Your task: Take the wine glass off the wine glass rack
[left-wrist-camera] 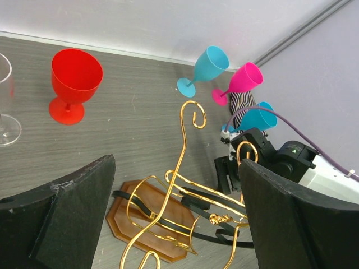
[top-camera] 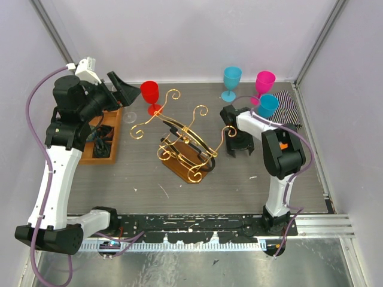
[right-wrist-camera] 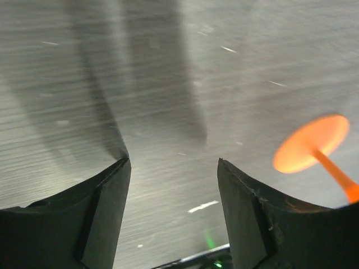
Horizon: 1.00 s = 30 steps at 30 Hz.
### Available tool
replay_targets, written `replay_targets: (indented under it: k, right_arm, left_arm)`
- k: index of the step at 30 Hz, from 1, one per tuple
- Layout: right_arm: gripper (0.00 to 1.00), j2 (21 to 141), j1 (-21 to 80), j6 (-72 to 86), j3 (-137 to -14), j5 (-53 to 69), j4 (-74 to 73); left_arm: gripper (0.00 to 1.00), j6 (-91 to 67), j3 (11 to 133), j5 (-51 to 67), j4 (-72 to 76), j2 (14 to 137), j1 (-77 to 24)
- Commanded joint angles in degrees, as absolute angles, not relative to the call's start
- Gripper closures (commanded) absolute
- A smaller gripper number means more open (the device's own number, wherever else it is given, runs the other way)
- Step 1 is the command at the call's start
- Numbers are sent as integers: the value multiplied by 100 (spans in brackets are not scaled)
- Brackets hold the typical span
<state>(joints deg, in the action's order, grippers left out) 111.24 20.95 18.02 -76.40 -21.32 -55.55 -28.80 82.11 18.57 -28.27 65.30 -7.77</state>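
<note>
The wine glass rack [top-camera: 190, 156], gold scrolled wire on a brown wooden base, stands mid-table and shows in the left wrist view [left-wrist-camera: 168, 224]; I see no glass on its arms. Wine glasses stand on the table behind it: red [top-camera: 150, 95], two blue [top-camera: 231, 81] [top-camera: 267, 106] and pink [top-camera: 264, 84]. My right gripper [top-camera: 239, 146] points down at the table right of the rack, open [right-wrist-camera: 173, 162] with bare table between its fingers. An orange glass foot and stem [right-wrist-camera: 311, 144] show just right of it. My left gripper [top-camera: 119, 89] hangs open [left-wrist-camera: 175, 168] at the back left, holding nothing.
A clear glass [top-camera: 133, 115] stands next to the red one. An orange compartment tray [top-camera: 111, 156] lies at the left under my left arm. A striped cloth [top-camera: 288, 104] lies at the back right. Walls close in the table at the back and both sides.
</note>
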Motion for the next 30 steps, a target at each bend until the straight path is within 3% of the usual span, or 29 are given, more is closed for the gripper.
replay_targets:
  k: [1, 14, 24, 30]
  right_arm:
    - [31, 10718, 2108, 1577, -8049, -541, -4942]
    - [30, 9710, 291, 1377, -8938, 1424, -4765]
    - [28, 8682, -222, 1774, -9955, 4336, -3808]
    - [25, 7745, -225, 2067, -10352, 2360, -3100]
  left_arm:
    - [2, -2875, 8247, 1920, -2878, 6466, -782]
    - [2, -2908, 8309, 1947, -2902, 6464, -780]
    - [2, -2976, 8305, 1978, -2883, 6472, -782]
    - [2, -2933, 8277, 1832, -2971, 6411, -782]
